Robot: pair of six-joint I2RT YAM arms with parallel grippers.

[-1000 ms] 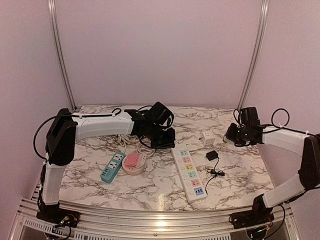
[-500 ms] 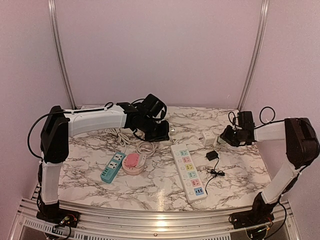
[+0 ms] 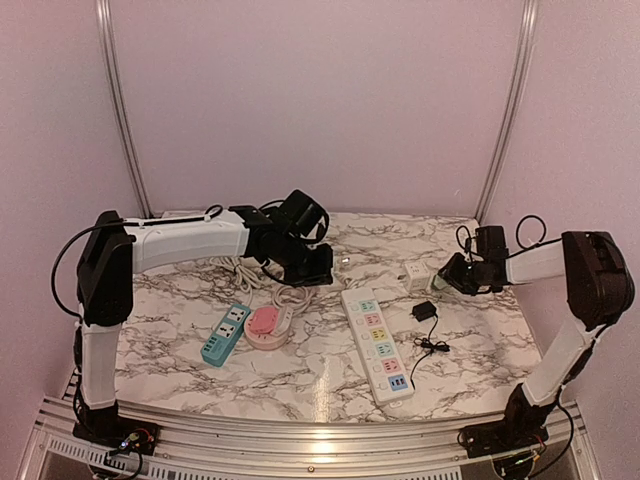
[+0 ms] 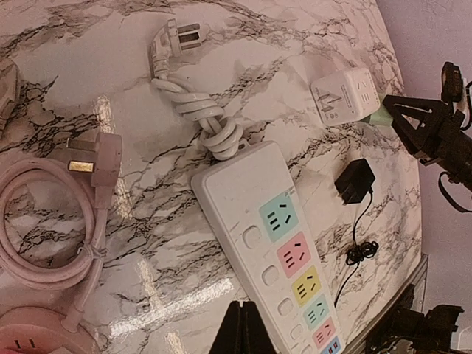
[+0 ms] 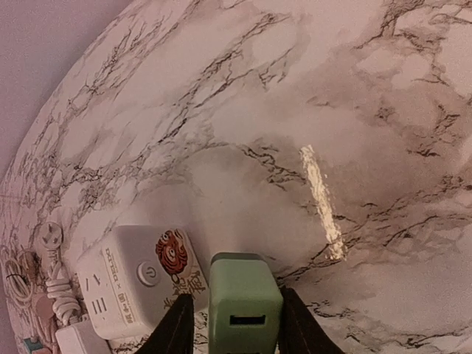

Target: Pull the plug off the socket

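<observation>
A marble-patterned table (image 3: 330,370) stood within pale lilac walls (image 3: 320,100). At its far right, a boxy green plug (image 5: 243,302) sat against a white cube socket (image 5: 140,284), flanked by the right end effector (image 5: 238,296), its grip unclear. The left end effector (image 4: 244,313) was pressed together.

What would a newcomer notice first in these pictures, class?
A long white power strip with pastel sockets lies mid-table. At the right, the right gripper straddles a green plug at the side of a white cube socket. The left gripper, shut, hangs near the strip's far end.
</observation>
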